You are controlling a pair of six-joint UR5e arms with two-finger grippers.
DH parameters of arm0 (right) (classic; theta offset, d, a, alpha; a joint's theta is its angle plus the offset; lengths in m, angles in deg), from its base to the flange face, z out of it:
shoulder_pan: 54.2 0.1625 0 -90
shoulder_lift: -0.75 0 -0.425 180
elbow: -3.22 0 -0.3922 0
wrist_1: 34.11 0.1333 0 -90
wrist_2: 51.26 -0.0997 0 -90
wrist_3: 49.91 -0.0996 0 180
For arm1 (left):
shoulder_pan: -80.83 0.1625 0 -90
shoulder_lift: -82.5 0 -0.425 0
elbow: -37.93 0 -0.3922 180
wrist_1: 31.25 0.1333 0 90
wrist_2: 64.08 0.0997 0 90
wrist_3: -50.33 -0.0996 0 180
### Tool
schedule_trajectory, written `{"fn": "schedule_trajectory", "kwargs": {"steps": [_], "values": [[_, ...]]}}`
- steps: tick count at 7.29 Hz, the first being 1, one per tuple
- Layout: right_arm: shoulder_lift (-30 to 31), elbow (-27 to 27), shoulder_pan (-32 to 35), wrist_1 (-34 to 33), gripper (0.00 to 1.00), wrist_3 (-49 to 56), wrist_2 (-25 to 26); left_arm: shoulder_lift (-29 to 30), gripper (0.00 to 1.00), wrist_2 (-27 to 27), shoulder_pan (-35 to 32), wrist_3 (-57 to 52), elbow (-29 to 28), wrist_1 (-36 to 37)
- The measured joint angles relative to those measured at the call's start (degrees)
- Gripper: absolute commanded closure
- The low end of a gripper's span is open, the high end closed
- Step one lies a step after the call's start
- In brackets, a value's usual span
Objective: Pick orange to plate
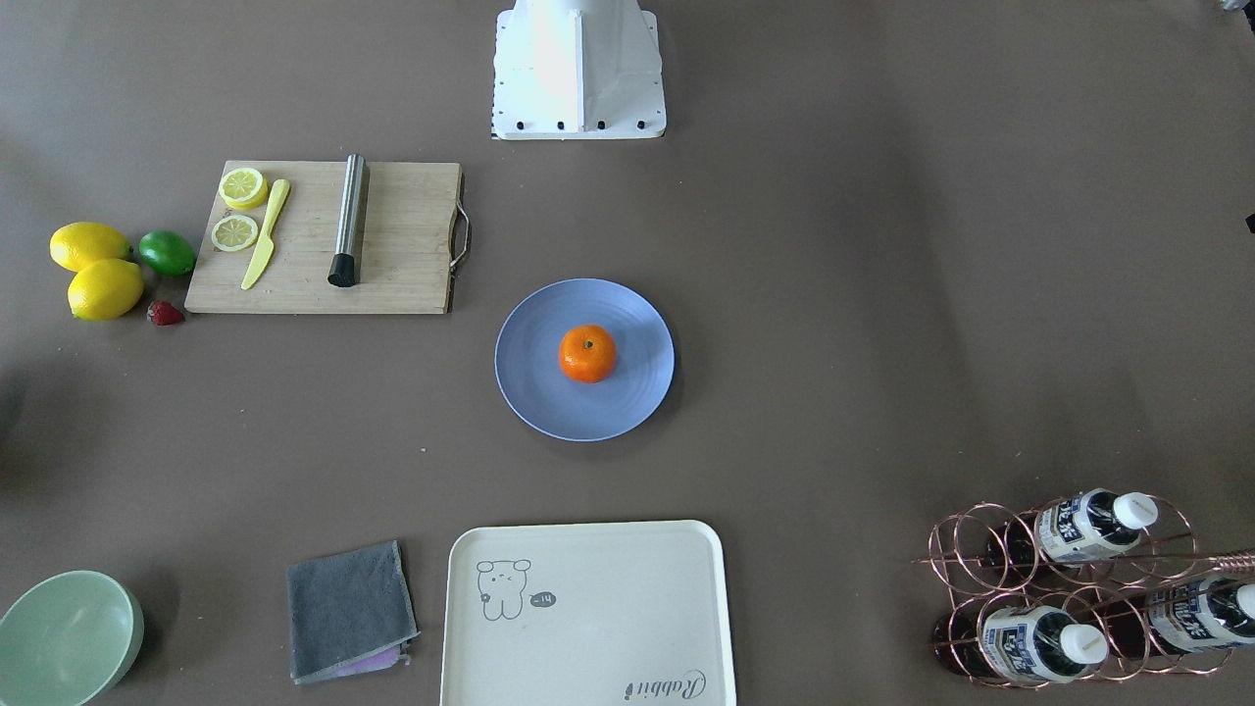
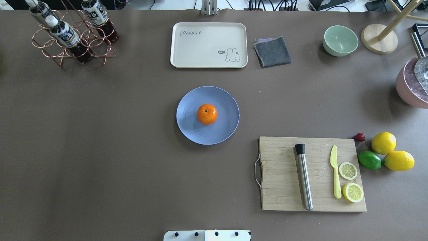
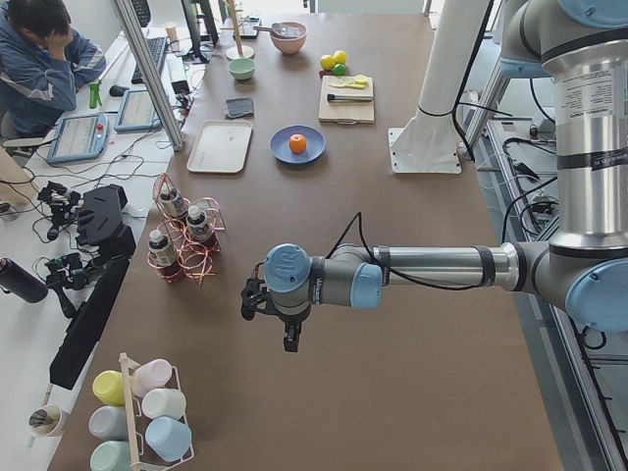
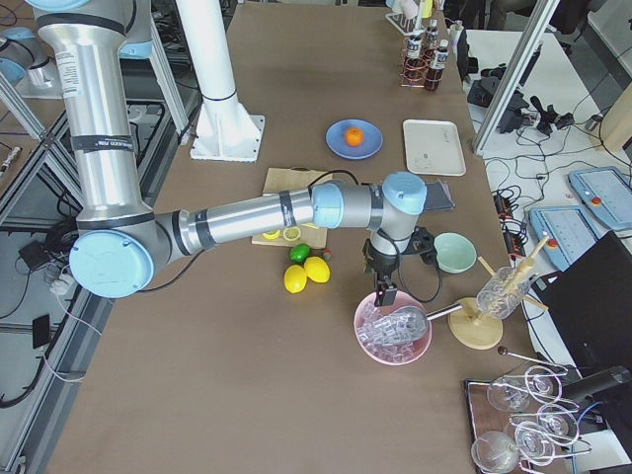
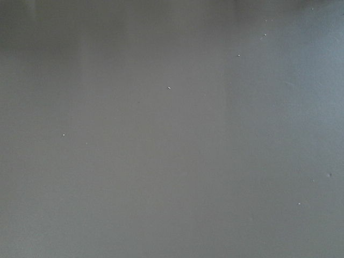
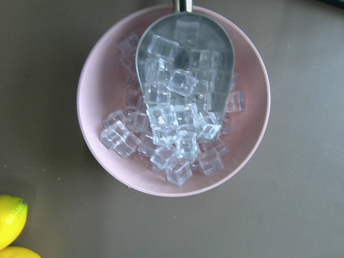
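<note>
Shows a small, round, bright-orange mandarin (image 1: pixel 587 353) with finely dimpled skin, resting at the middle of a round, shallow, matte blue-lavender plate (image 1: pixel 534 397) with faint concentric rings, on a brown matte tabletop (image 1: pixel 882 294). Sits stem-up, dark dot pointing at the ceiling; near-spherical, with no clear long axis. Places the left end effector (image 3: pixel 290 341) above bare tabletop, well apart from the plate, and the right end effector (image 4: pixel 382 293) over a round pink bowl (image 6: pixel 252 134) of clear ice cubes (image 6: pixel 119 137). Cannot tell whether either stands apart or together.
</note>
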Motion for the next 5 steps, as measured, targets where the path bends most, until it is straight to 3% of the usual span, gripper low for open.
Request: {"fn": "schedule_trajectory", "kwargs": {"steps": [5], "values": [[2.3, -2.0, 4.3, 0.3, 0.0, 1.5, 0.0, 0.1, 0.01, 0.0, 0.0, 0.0, -0.1, 0.3]]}}
